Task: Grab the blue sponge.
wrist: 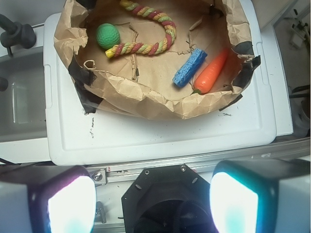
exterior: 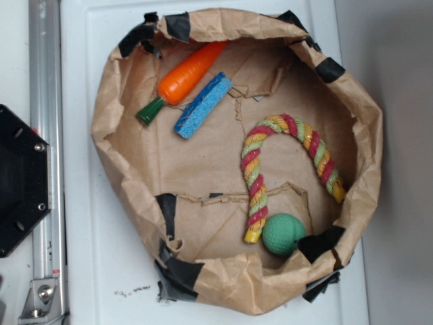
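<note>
Exterior view: 1 blue sponge [exterior: 203, 105] lies in paper bag [exterior: 237, 27], close beside 1 carrot [exterior: 188, 73]; 1 rope [exterior: 287, 162], 1 green ball [exterior: 283, 234] opposite. Wrist view: sponge beside carrot; 2 fingers [wrist: 233, 201] wide apart, holding nothing.

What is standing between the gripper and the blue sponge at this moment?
The gripper, open, is outside the paper bag, and the crumpled near wall of the bag rises between it and the blue sponge. Inside, the orange carrot lies close along one long side of the sponge. Nothing lies on top of the sponge.
</note>
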Robot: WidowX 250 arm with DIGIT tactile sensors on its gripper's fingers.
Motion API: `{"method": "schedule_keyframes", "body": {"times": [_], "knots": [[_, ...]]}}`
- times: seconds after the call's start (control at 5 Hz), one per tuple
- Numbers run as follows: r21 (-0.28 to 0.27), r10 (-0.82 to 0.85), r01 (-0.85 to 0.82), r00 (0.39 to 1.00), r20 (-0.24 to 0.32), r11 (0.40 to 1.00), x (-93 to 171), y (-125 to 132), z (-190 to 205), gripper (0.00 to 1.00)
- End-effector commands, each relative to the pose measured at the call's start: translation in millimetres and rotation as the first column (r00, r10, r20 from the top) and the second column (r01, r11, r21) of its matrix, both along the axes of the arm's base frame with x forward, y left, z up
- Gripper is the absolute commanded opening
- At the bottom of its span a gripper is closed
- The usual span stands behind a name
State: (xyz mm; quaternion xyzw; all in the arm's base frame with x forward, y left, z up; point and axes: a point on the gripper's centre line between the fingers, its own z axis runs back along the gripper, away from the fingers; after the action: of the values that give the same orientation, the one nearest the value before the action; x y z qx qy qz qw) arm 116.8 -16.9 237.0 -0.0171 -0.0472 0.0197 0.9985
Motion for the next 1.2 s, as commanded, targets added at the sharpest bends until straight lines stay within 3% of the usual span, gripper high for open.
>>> {"method": "schedule_keyframes", "body": {"times": [0.0, 0.2, 0.4, 0.6, 1.0], "knots": [[0.000, 0.000, 0.000, 1.000, 0.000, 1.000, 0.0, 0.0, 0.0, 1.00], [-0.033, 0.101, -0.098, 0.988, 0.115, 0.995, 48.9, 19.3, -40.3, 1.00], [-0.113, 0.122, -0.105, 0.981, 0.150, 0.988, 84.5, 28.9, -58.1, 1.00], [-0.096, 0.240, -0.231, 0.966, 0.094, 0.968, 114.0, 31.6, -84.0, 1.00], [-0.105, 0.469, -0.479, 0.877, -0.103, 0.872, 121.6, 28.9, -142.1, 1.00]]}}
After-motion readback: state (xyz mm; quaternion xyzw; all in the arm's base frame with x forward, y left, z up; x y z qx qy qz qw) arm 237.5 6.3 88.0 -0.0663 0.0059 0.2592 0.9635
